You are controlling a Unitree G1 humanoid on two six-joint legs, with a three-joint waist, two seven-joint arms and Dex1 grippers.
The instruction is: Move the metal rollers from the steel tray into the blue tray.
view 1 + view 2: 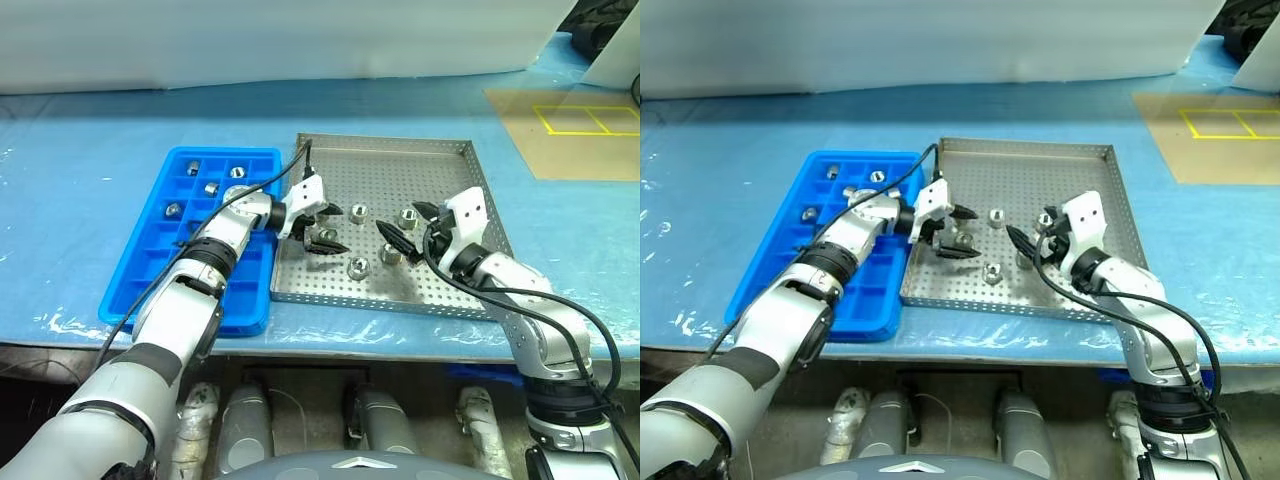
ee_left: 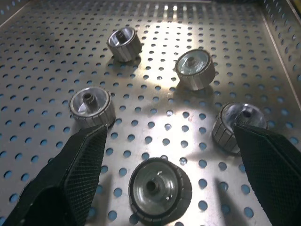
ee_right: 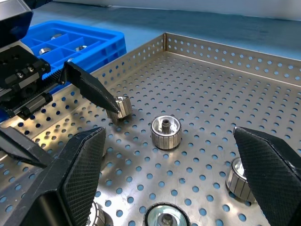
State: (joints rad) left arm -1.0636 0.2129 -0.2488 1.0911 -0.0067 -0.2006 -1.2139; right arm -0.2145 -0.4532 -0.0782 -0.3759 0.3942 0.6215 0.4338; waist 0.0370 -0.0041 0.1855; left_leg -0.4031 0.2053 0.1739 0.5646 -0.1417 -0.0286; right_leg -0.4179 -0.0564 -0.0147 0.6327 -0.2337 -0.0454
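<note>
Metal roller (image 2: 154, 188) between left tool (image 2: 171, 160) fingers

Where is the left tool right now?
In the left eye view the left tool hangs open over the left part of the steel tray, just right of the blue tray, with one of the metal rollers between its fingers.

5 metal rollers (image 2: 157, 189) in 1 steel tray (image 1: 440, 150); at least 4 in 1 blue tray (image 1: 150, 290).

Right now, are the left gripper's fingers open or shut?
Open: the left gripper fingers stand wide apart, straddling a metal roller without touching it.
</note>
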